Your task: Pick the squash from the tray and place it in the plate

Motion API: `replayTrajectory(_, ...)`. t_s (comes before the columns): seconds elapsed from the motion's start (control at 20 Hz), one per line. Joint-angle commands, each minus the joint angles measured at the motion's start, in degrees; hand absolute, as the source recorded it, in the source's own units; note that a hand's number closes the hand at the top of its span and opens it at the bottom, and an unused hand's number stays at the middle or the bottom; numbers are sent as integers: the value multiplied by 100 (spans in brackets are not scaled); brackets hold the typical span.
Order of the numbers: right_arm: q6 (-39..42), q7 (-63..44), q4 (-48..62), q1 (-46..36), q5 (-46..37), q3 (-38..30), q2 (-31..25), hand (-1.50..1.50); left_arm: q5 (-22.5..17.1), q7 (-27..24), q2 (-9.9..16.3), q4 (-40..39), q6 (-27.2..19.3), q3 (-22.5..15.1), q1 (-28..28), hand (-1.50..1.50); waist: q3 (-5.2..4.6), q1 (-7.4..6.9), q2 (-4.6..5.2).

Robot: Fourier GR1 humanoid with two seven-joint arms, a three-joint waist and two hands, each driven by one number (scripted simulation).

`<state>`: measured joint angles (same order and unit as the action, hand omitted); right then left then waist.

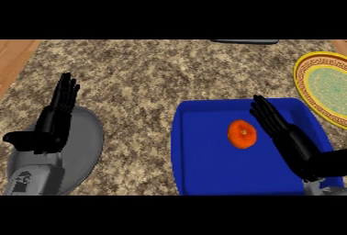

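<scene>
An orange squash (242,134) lies on the blue tray (203,156), near the tray's middle. My right hand (288,137) hovers over the tray just right of the squash, fingers straight and open, a narrow gap between them and the squash. The yellow-rimmed plate (302,80) with a pale green centre sits at the right edge, beyond the tray's far right corner and partly cut off. My left hand (53,120) rests open at the left, fingers pointing up, holding nothing.
A grey round plate (88,147) lies under my left forearm at the lower left. A dark object (244,41) shows at the counter's far edge. A wooden strip (13,57) borders the speckled counter on the left.
</scene>
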<state>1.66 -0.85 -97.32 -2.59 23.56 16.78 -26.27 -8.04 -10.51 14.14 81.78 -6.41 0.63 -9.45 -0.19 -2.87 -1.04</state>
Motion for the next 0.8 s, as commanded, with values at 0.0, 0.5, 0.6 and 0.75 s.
replayTrajectory(0.0,-97,219,185,-223,-140,-501,-66,150,-79,472,100,216,-10,93,296,0,22,233,94)
replayTrajectory(0.5,-3693,-188,492,-107,-2064,-2565,-755,-150,-280,1493,-393,-673,148,-401,966,0,5,627,102)
replayTrajectory(0.6,-4126,57,79,238,-2294,-2381,-299,-150,-322,1678,-438,-453,260,-558,1064,0,15,507,71)
replayTrajectory(0.75,-4289,259,-485,794,-2561,-2129,-20,-150,-92,1865,-679,-398,-46,-769,1037,0,17,443,78)
